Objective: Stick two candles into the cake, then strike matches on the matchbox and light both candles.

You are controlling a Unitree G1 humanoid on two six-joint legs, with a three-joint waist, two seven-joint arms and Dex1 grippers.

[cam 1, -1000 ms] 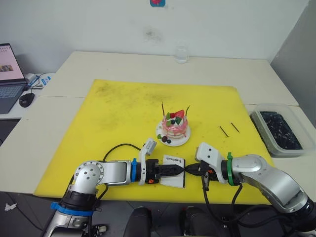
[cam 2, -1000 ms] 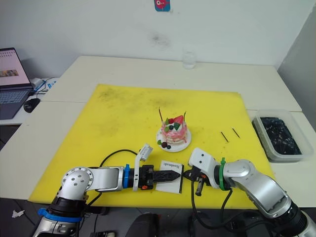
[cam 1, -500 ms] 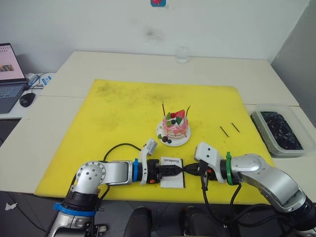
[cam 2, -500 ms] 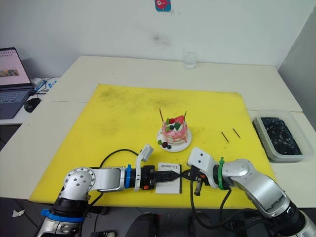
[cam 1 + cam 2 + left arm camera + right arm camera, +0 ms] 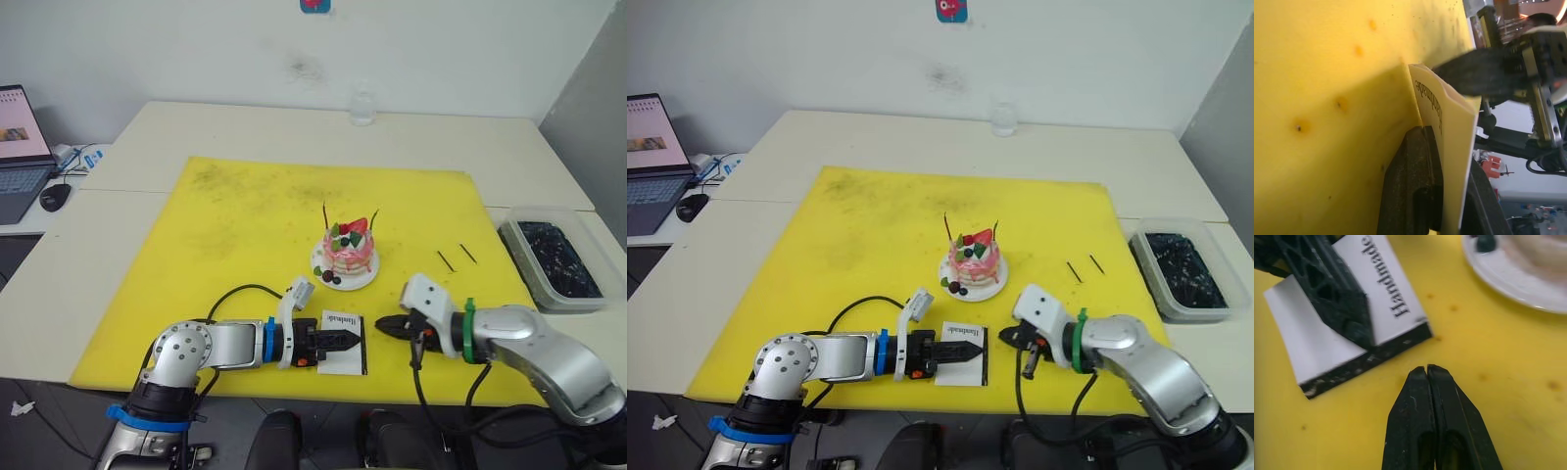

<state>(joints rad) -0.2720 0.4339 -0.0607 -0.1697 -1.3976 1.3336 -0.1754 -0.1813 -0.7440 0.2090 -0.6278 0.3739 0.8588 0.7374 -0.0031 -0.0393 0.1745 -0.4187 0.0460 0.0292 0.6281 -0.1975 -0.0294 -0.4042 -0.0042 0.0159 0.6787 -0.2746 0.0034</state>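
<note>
Both candles [image 5: 324, 212] are standing in the cake [image 5: 350, 253]; no flame showing. Matches [image 5: 453, 258] are lying untouched at 3 o'clock of the cake. Left gripper [image 5: 345, 340], jaws clamped on the matchbox [image 5: 342, 322], is sitting at 6 o'clock near the mat [image 5: 245, 225] edge. Right gripper [image 5: 384, 324], jaws together and seemingly empty, is hovering just beside it. Open mat lying at 9 o'clock.

— What are the surfaces like?
— A matt yellow mat [image 5: 255, 225], smudged and speckled, covers a smooth pale desk [image 5: 245, 127]. The matchbox [image 5: 343, 341] looks like matt white card.
— And the pincers?
— Matt black plastic, scuffed; the arms are brushed silver metal. The cake's plate [image 5: 1518, 281] is glossy white.
</note>
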